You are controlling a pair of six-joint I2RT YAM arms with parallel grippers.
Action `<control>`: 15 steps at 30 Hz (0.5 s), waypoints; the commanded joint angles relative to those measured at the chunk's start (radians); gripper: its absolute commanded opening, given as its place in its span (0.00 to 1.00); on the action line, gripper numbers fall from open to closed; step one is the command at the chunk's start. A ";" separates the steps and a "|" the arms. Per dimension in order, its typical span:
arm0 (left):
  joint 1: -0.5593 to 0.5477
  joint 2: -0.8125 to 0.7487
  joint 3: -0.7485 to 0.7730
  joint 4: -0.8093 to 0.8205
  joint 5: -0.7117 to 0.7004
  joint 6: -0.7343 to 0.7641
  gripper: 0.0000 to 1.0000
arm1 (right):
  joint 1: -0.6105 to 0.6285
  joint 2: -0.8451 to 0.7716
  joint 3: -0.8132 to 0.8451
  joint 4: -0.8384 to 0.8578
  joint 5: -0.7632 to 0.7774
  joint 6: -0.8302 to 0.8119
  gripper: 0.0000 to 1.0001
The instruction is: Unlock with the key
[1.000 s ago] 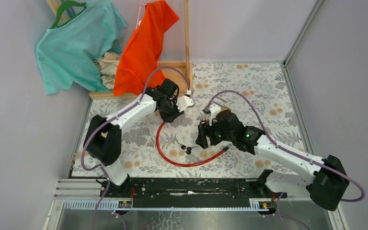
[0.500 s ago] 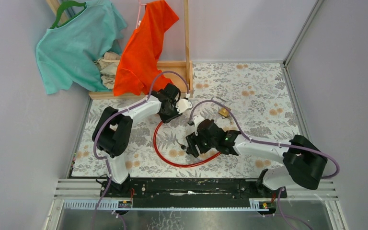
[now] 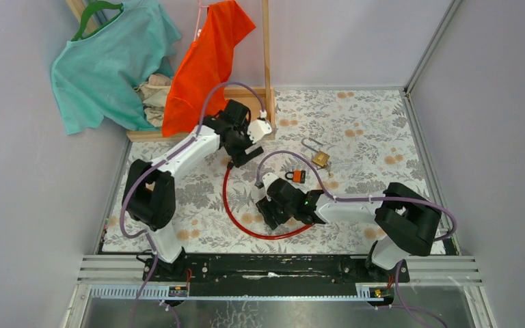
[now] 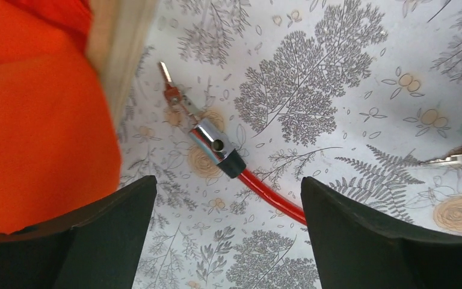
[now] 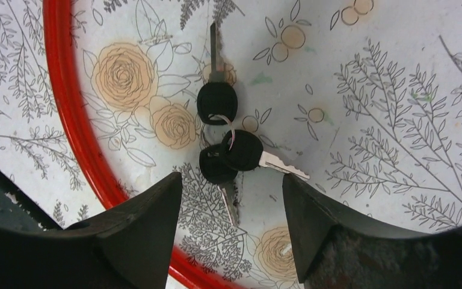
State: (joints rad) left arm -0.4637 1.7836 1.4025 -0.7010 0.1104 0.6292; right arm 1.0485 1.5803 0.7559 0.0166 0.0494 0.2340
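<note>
A: Keys, where?
B: Bunch of three black-headed keys (image 5: 225,144) on one ring, flat on the floral worktop (image 3: 376,130), inside the loop of the red cable (image 5: 72,120).

A: Right side?
B: Right gripper (image 5: 231,180) is low over the bunch. Jaws are open with nothing gripped, and in the wrist view the keys sit in the gap between the two fingers. Contact, can't tell.

A: Left?
B: Left gripper (image 4: 227,180) is over the back of the worktop, a little left of centre, jaws spread wide and empty. Under it lies the cable's metal end (image 4: 216,147), near the wooden rack (image 4: 120,54) and the orange shirt (image 4: 36,120).

A: Lock?
B: Brass padlock (image 3: 320,159) lies on the worktop, well apart from the keys. A small orange-and-black piece (image 3: 297,176) sits just beside it, on the near side. Neither is touched by a gripper.

A: Background?
B: Teal shirt (image 3: 102,65) hangs at back left.
</note>
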 commanded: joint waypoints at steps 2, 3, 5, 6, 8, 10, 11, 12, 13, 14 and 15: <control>0.029 -0.106 0.090 -0.087 0.069 -0.031 1.00 | 0.010 0.032 0.053 0.054 0.063 -0.021 0.66; 0.032 -0.117 0.101 -0.097 0.072 -0.039 1.00 | 0.010 0.039 0.057 0.055 0.064 -0.022 0.65; 0.038 -0.133 0.119 -0.121 0.082 -0.054 1.00 | 0.010 0.054 0.067 0.055 0.065 -0.026 0.63; 0.042 -0.144 0.127 -0.132 0.089 -0.056 1.00 | 0.010 0.061 0.075 0.052 0.066 -0.027 0.61; 0.051 -0.164 0.129 -0.146 0.108 -0.086 1.00 | 0.011 0.074 0.083 0.047 0.066 -0.028 0.54; 0.062 -0.186 0.121 -0.160 0.123 -0.091 1.00 | 0.010 0.078 0.087 0.041 0.064 -0.028 0.46; 0.066 -0.196 0.114 -0.164 0.128 -0.088 1.00 | 0.010 0.077 0.088 0.038 0.064 -0.027 0.42; 0.070 -0.205 0.105 -0.167 0.131 -0.084 1.00 | 0.010 0.073 0.086 0.033 0.065 -0.027 0.38; 0.073 -0.215 0.095 -0.170 0.132 -0.079 1.00 | 0.010 0.067 0.083 0.028 0.064 -0.027 0.35; 0.075 -0.225 0.084 -0.170 0.132 -0.076 1.00 | 0.010 0.060 0.080 0.025 0.064 -0.029 0.33; 0.077 -0.232 0.073 -0.170 0.135 -0.073 1.00 | 0.010 0.052 0.076 0.021 0.065 -0.031 0.30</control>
State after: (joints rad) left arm -0.4023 1.5959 1.5047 -0.8337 0.2119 0.5686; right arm 1.0519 1.6531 0.8139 0.0383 0.0959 0.2119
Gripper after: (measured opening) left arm 0.997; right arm 0.347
